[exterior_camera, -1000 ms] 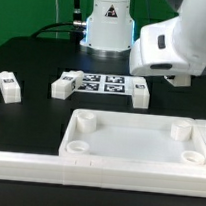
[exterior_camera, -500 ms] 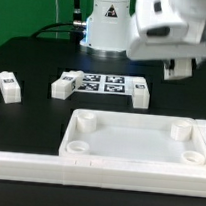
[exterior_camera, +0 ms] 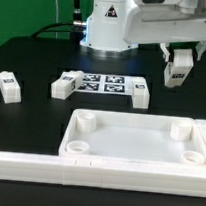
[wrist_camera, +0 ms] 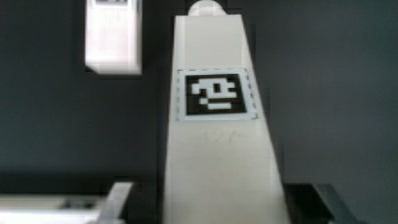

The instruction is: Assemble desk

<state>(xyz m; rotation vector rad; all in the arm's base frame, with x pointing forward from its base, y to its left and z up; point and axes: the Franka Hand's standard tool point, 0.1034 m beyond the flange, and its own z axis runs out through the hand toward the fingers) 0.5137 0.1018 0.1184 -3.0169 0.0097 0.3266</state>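
Black table [exterior_camera: 34,61] under you: your claw [exterior_camera: 180,59] pinches a white square leg [wrist_camera: 217,150], black tag showing; lower down, the tray-like tabletop [exterior_camera: 138,144] lies sockets up.

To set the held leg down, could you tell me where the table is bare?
Bare black table lies between the far-left leg and the tabletop, and again beyond the tabletop on the exterior view's right, past the right-end leg. It is crowded around the marker board, with that leg and the left-end leg beside it.
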